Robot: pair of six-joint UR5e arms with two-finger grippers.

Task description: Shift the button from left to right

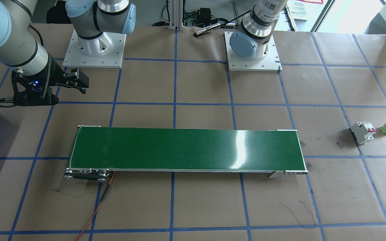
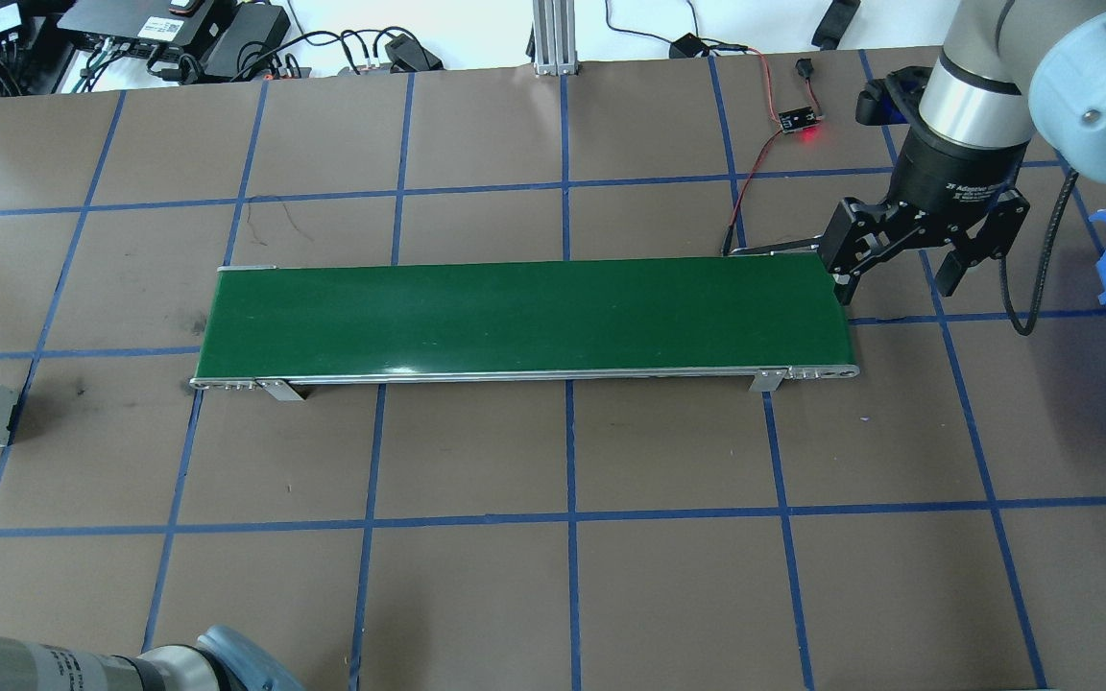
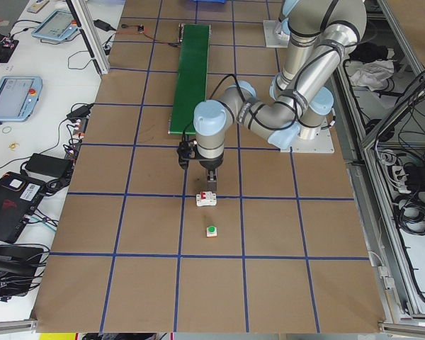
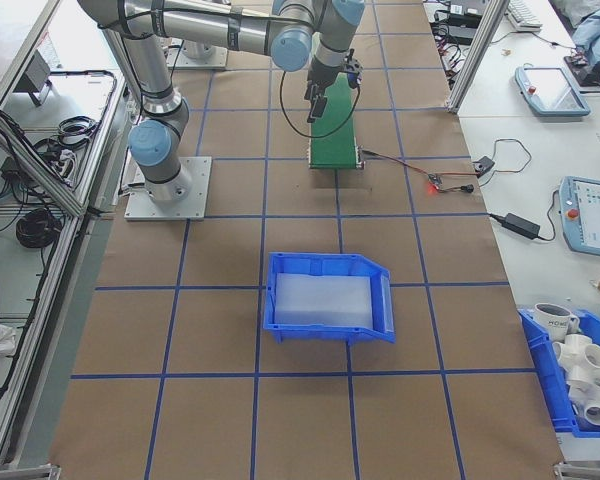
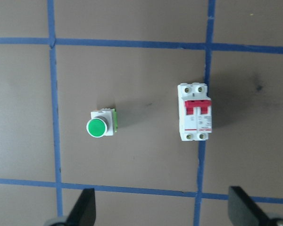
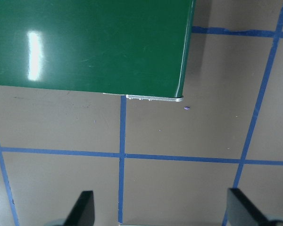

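Clearly the left gripper point(image 5: 160, 209), jaws spread wide and empty, hangs above the table nearer the circuit breaker point(image 5: 195, 112) than the button point(image 5: 101, 125); it should centre over the green cap before descending. Right gripper point(image 2: 901, 257) waits open, empty, by the conveyor point(image 2: 515, 317).

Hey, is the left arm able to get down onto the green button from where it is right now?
Probably yes. The left gripper hangs open above the table, the button stands uncovered ahead of its fingertips, and the circuit breaker sits apart from it, so nothing appears to block a descent.
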